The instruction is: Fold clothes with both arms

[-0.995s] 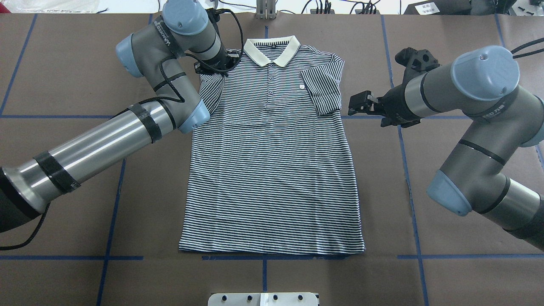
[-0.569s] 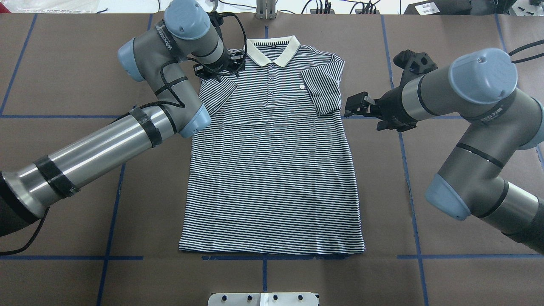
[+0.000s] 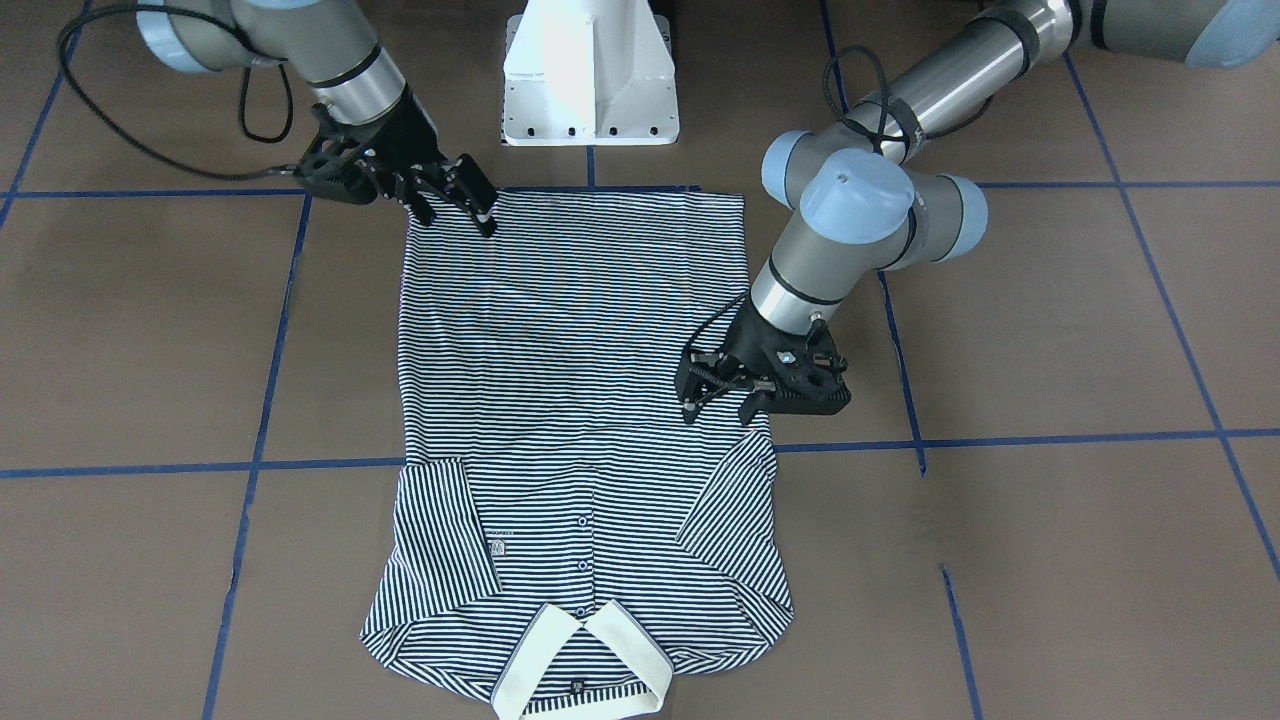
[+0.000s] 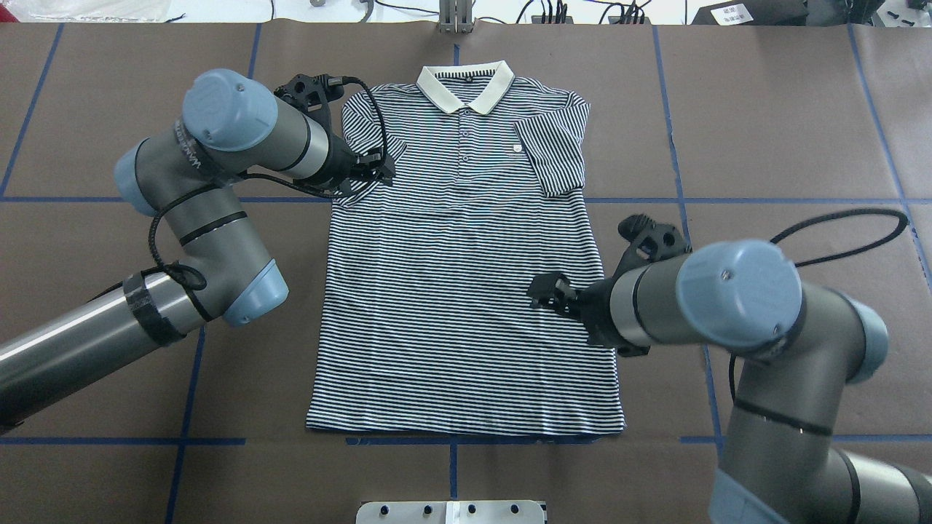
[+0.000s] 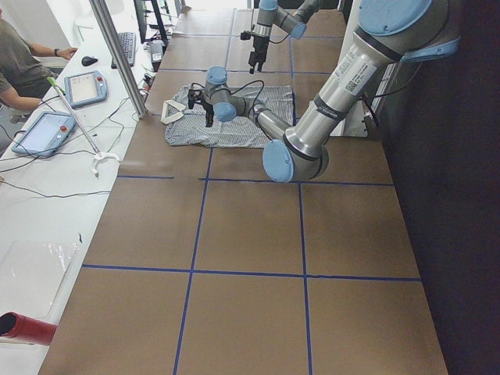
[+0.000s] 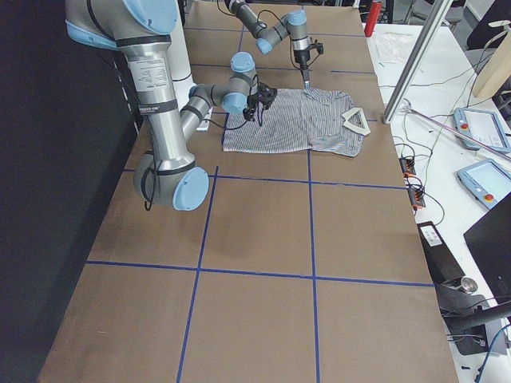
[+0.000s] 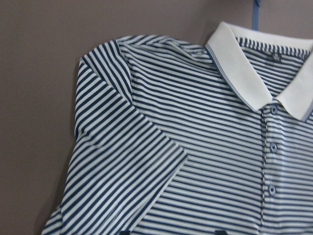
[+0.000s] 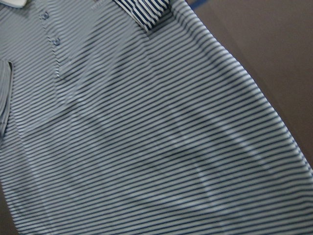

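A broad table (image 4: 786, 109) under brown paper, squared off with blue tape lines (image 4: 95, 199). The striped polo shirt (image 4: 466, 306) lies flat on it, buttons up (sleeves turned inward), hem toward the white pedestal base (image 3: 590, 70).

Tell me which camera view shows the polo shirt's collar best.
The overhead exterior view: the whole cream collar shows there, unhidden. The left wrist view shows it larger but cropped; the front-facing view clips it at the bottom edge; the side views show it tiny; the right wrist view catches only a corner.
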Action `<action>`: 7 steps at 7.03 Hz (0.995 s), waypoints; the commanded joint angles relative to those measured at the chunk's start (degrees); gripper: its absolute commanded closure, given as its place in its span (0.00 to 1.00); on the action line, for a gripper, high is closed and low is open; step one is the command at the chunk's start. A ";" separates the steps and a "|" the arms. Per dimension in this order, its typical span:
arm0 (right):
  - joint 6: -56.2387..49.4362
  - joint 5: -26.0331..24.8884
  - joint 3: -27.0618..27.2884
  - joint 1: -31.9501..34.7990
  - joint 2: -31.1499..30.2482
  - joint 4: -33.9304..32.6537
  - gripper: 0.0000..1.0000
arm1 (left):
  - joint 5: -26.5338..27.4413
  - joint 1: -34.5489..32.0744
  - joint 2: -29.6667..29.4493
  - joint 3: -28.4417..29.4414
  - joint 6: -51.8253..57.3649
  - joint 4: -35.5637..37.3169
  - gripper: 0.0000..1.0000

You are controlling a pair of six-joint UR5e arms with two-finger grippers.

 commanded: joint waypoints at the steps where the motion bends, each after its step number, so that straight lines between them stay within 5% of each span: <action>1: 12.96 -15.32 4.22 -14.55 -5.00 -9.78 0.23 | -3.89 1.54 6.18 -6.72 -1.77 0.38 0.13; 7: 14.43 -12.30 -2.01 -14.86 -7.58 -9.96 0.33 | -1.38 1.81 6.73 -6.47 -3.09 0.29 0.12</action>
